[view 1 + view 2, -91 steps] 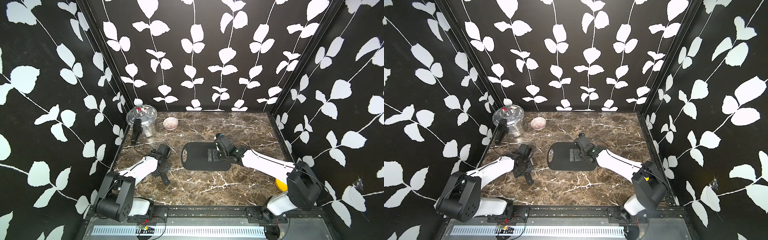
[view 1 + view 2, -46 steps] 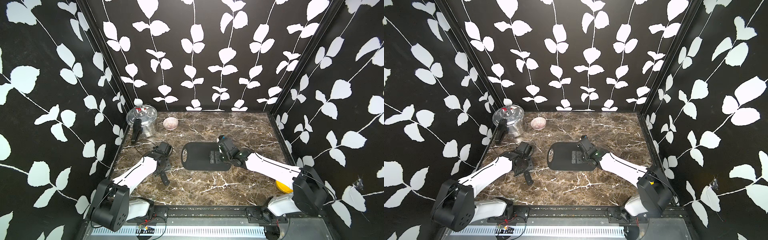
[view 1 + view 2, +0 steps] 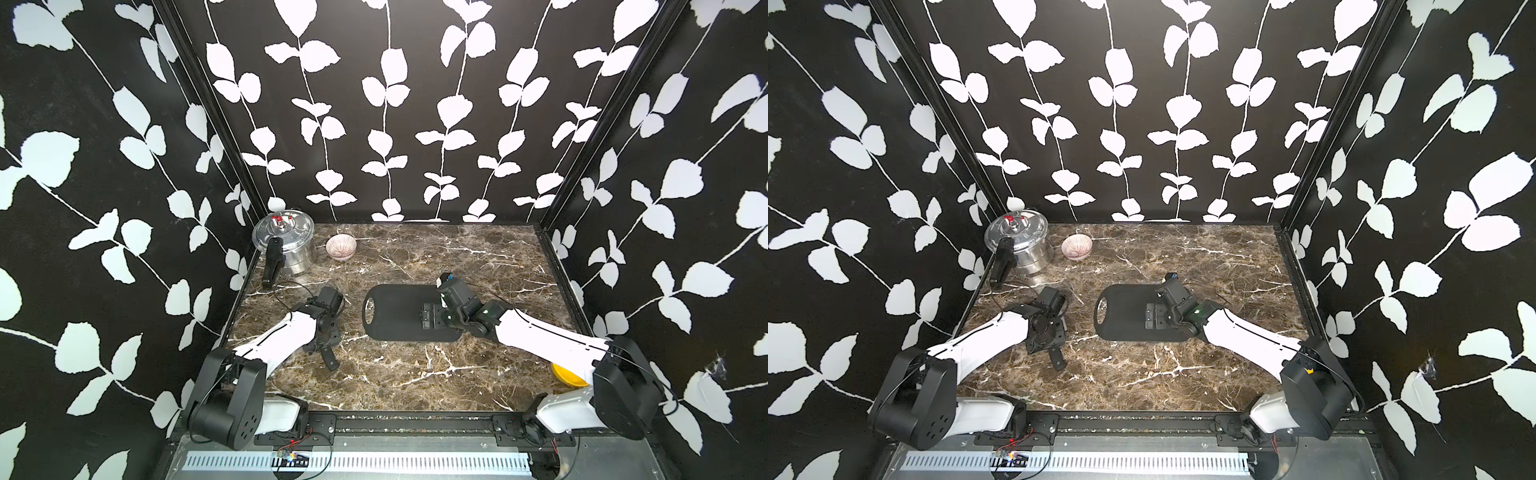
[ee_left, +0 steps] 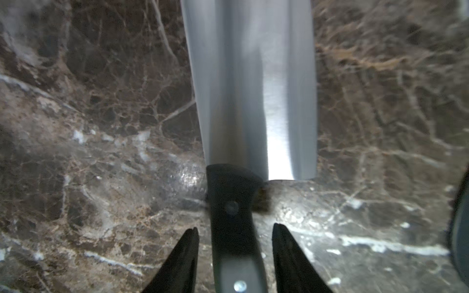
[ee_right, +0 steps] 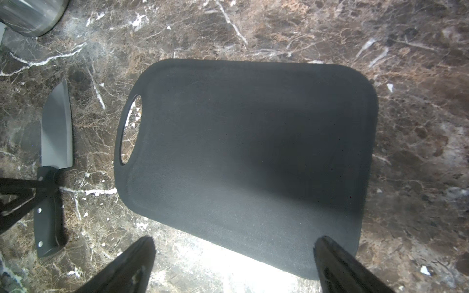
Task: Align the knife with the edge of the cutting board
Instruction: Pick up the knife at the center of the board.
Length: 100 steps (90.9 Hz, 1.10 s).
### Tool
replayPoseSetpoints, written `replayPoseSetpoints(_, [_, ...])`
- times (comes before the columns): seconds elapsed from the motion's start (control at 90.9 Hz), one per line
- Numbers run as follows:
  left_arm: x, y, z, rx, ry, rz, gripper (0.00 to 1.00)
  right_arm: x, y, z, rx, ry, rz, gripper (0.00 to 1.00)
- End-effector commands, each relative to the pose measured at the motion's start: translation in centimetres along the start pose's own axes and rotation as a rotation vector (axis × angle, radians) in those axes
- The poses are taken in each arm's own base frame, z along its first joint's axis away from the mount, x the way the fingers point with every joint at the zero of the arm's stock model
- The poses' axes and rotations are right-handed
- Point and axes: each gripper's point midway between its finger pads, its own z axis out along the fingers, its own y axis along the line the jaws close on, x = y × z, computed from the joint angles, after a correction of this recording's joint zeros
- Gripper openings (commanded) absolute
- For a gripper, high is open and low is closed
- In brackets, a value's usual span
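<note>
Left pincer (image 4: pixel 234 227) wider; pot (image 3: pixel 286 245), bowl (image 3: pixel 341 247) beyond knife (image 4: pixel 250 88).

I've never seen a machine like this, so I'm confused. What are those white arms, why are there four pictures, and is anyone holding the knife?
Those are two robot arms, each ending in a two-fingered claw called a gripper. Two pictures look down on the whole marble table from above. The other two come from small cameras on the arms' wrists, close up. On the table lie a black cutting board, a knife beside its end with the hole, not touching it, and a steel pot and small bowl at the back. The left gripper has a finger on each side of the knife's black handle, with gaps, so it is open. The right gripper is open above the board. Nothing is held.
</note>
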Motion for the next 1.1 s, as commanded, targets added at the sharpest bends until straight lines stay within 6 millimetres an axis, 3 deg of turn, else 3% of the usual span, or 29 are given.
replayPoseSetpoints(0.0, [0.5,0.2,0.9,0.011,0.023,0.004,0.44,-0.7,0.9,-0.5,-0.035,-0.029,0.005,0.99])
replayPoseSetpoints(0.198, [0.9,0.3,2.0,0.017,0.053,0.003,0.4,-0.9,0.9,-0.4,-0.029,-0.029,0.001,0.99])
replayPoseSetpoints(0.286, [0.9,0.3,2.2,0.019,0.06,0.008,0.3,-0.9,1.0,-0.3,-0.03,-0.026,0.001,0.99])
replayPoseSetpoints(0.385, [0.6,0.2,2.2,0.023,0.059,0.01,0.36,-0.9,1.2,-0.2,-0.032,-0.024,0.0,0.99])
replayPoseSetpoints(0.473, [0.6,0.0,2.2,0.029,0.07,0.018,0.25,-1.0,1.2,-0.2,-0.03,-0.024,0.001,0.99])
replayPoseSetpoints(0.539, [0.6,0.0,2.2,0.029,0.073,0.019,0.24,-1.0,1.1,-0.2,-0.027,-0.025,0.001,0.99])
replayPoseSetpoints(1.089, [-1.1,-0.7,-2.5,0.074,-0.007,0.016,0.23,-1.1,1.2,0.1,-0.024,-0.027,0.003,0.99])
